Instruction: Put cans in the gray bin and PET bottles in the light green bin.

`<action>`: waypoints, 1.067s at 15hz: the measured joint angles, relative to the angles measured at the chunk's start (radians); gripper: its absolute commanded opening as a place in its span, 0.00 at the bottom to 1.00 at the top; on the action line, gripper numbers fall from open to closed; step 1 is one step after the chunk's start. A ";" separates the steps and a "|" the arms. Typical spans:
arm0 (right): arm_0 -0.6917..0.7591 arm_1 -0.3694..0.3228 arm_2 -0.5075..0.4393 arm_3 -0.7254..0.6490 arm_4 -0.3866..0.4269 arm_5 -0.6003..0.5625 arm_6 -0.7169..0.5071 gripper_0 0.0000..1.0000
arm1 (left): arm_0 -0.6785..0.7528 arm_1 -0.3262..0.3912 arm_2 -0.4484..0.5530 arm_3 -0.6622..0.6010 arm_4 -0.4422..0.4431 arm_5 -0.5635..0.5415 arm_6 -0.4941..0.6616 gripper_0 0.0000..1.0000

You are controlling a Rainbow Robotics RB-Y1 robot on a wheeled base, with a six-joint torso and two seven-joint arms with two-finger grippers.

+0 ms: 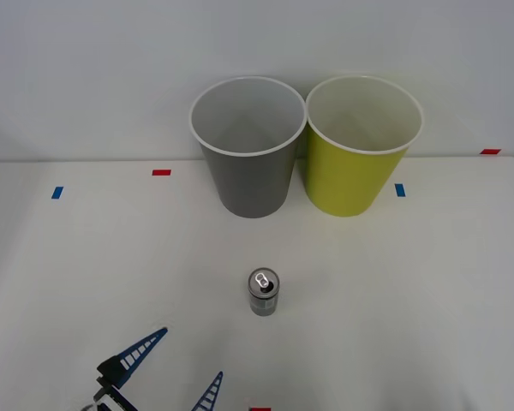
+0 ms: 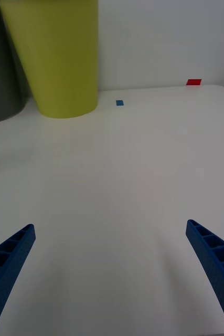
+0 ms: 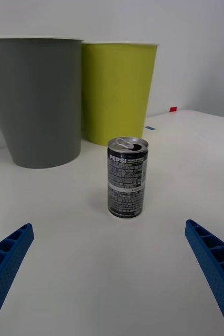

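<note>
My left pincer [image 1: 173,362] sits low over the near edge of the table [image 1: 428,291], its blue ribbed fingers [image 1: 142,348] spread wide and holding nothing. My right pincer [image 2: 112,273] is also spread wide and empty, facing bare table off to the side.

Just ahead of my left pincer, and a little toward my right, the can [image 1: 264,292] stands upright on the table, apart from both fingers, its long axis vertical and its pull-tab top facing up. From my left wrist it sits near the middle of the gap between my fingers, so I judge the left arm the nearer one and the one to take it. The move turns on this: the can lies forward of the open fingers, and a straight advance should bring them either side of its wall.

Well beyond the can stand the two bins, side by side and almost touching. The gray bin [image 1: 247,150] is nearly straight behind the can; the light green bin [image 1: 361,150] stands to its right. Both look empty inside.
</note>
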 measured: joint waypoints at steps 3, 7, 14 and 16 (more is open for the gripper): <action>0.000 0.000 0.000 0.000 0.000 0.000 0.000 1.00 | -0.139 0.005 -0.058 0.064 0.021 -0.003 0.016 1.00; 0.000 0.000 0.000 0.000 0.000 0.000 0.000 1.00 | -0.281 -0.008 -0.144 0.140 0.053 -0.003 0.044 1.00; 0.000 0.000 0.000 0.000 0.000 0.000 0.000 1.00 | -0.412 -0.072 -0.179 0.251 0.062 0.015 0.068 1.00; 0.000 0.000 0.000 0.000 0.000 0.000 0.000 1.00 | -0.451 -0.090 -0.199 0.279 0.066 0.020 0.075 1.00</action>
